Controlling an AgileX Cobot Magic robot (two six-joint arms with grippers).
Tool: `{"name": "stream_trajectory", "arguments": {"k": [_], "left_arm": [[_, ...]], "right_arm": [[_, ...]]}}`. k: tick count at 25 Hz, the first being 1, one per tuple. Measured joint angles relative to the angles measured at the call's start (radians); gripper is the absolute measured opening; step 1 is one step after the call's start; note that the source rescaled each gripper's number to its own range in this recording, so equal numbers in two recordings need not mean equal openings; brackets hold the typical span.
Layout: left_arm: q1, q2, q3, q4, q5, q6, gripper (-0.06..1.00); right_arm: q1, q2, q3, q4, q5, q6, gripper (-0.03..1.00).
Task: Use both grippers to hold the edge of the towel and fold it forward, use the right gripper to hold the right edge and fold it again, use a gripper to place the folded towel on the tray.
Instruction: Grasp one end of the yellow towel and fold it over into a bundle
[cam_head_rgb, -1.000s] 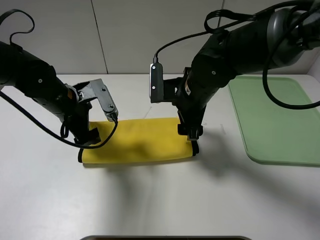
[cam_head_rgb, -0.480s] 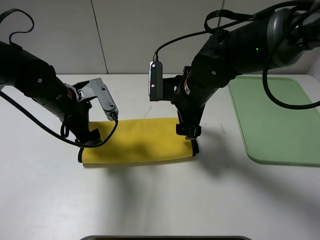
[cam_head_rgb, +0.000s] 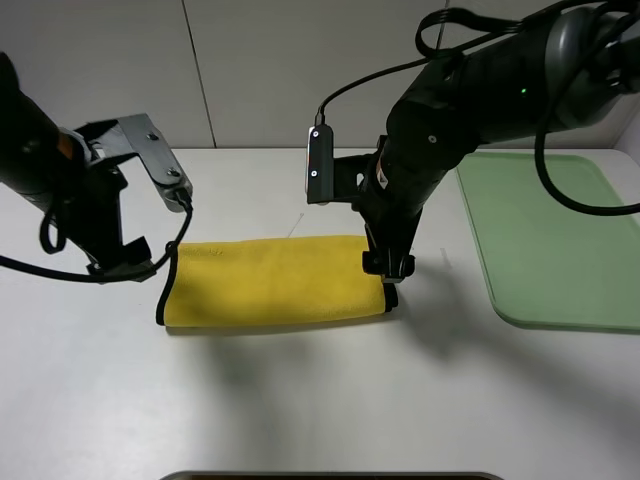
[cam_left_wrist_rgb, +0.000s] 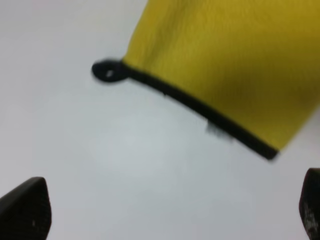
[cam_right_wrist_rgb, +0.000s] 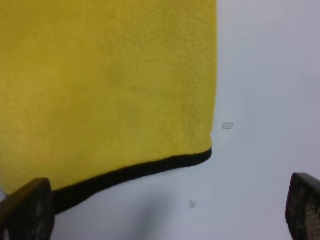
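Towel: yellow, black hem, folded once into a long band. It lies flat on the white tabletop and runs from 9 to 3 o'clock in the high view. No part of it is on the tray.

Tray: pale green, at 3 o'clock of the towel and well apart from it.

Left pincer: released. The wrist view shows both fingertips spread wide, with only bare tabletop between them. It hangs off the cloth, just beside the towel's 9 o'clock end and clear of the hem. The small black hanging loop sticks out from the towel corner onto the tabletop.

Right pincer: released, jaws spread wide and gripping nothing. It is positioned at the towel's 3 o'clock end. In the wrist view one fingertip is over the black hem and the other is over bare tabletop beyond the towel's corner. I cannot tell whether the pads touch the cloth.

Two tiny pale specks lie on the tabletop just beside the towel's corner.
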Motion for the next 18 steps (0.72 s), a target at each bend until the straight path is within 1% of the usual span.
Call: {"name": "stream_trajectory", "arguments": {"k": [4,11,13,15,18], "left_arm": [[0.000,-0.148,0.000,0.000,0.102,-0.088,1.00],[0.000,-0.393,0.000,-0.003,0.266,-0.222,1.00],[0.000,-0.466,0.000,-0.026,0.311,-0.252,1.00],[0.000,-0.536,0.000,-0.066,0.354,-0.266,1.00],[0.000,-0.651,0.000,-0.136,0.377,-0.268,1.00]], "right_arm": [[0.000,-0.057,0.000,0.090,0.008,0.004,1.00],[0.000,-0.103,0.000,0.318,0.021,0.007,1.00],[0.000,-0.104,0.000,0.382,0.042,0.007,1.00],[0.000,-0.104,0.000,0.438,0.067,0.007,1.00],[0.000,-0.104,0.000,0.512,0.122,0.007,1.00]]}}
